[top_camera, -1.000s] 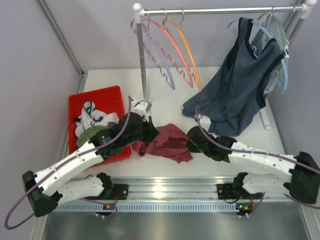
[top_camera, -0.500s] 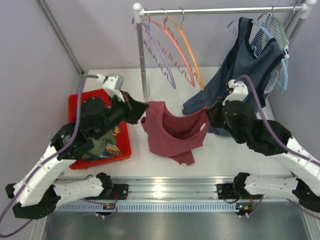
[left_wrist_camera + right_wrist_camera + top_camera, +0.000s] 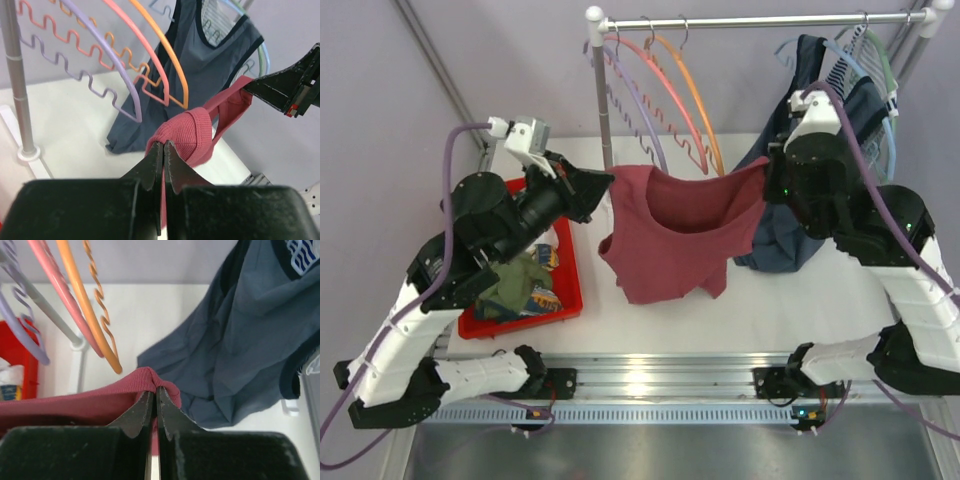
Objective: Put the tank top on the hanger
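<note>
The left gripper (image 3: 607,190) is clamped on one shoulder of the tank top (image 3: 670,235); the right gripper (image 3: 768,182) pinches the other; the cloth hangs stretched between them, beneath the hanger (image 3: 698,105).

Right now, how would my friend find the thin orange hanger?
Look at the silver metal rail across the top. Three bare hangers hang near its left end. The thin orange hanger is the rightmost, beside the pink-red hanger and lilac hanger.
</note>
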Controlling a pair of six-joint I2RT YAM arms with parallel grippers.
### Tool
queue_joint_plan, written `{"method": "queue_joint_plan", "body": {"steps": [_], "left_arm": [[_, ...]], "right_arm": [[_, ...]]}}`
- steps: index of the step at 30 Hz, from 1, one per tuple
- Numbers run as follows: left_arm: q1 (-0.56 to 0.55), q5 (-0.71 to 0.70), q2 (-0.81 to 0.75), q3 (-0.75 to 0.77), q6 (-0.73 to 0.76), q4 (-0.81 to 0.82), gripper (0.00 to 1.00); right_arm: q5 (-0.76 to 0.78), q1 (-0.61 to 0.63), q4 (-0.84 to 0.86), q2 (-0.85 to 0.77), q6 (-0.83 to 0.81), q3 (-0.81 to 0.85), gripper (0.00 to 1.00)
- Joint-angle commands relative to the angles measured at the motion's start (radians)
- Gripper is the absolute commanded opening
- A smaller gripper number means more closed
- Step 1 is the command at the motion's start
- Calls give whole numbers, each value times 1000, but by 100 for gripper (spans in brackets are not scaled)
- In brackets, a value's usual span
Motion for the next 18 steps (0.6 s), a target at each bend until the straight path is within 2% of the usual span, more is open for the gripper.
{"method": "queue_joint_plan", "body": {"steps": [1, 2, 3, 5, 6, 7, 8, 10, 11, 13, 14, 18], "left_arm": [[-1, 27, -35, -111, -41, 58, 0], [-1, 45, -56, -218, -60, 96, 0], [-1, 50, -73, -274, -102, 110, 0], [-1, 76, -131, -397, -150, 157, 0], [-1, 99, -150, -529, -194, 218, 0], [-1, 104, -185, -596, -219, 246, 0], [-1, 110, -194, -724, -244, 275, 0], [-1, 143, -213, -848, -300, 393, 0], [-1, 151, -219, -961, -319, 439, 0], [-1, 151, -217, -1058, -363, 548, 0], [-1, 145, -202, -1125, -379, 567, 0], [-1, 136, -170, -1203, -414, 599, 0]], "right_arm": [[3, -12, -109, -29, -9, -135, 0], [-6, -12, -99, -81, 14, -203, 0], [-14, -15, -86, -112, 63, -352, 0], [-74, -12, -29, -196, 111, -509, 2], [-100, -12, -4, -216, 161, -666, 2], [-156, -12, 47, -243, 184, -742, 3], [-187, -11, 77, -251, 230, -883, 3], [-258, -11, 193, -264, 273, -1009, 4], [-285, -12, 248, -265, 301, -1119, 7], [-368, -11, 416, -258, 323, -1209, 11], [-396, -11, 466, -248, 330, -1240, 18], [-520, 5, 658, -187, 356, -1318, 37]]}}
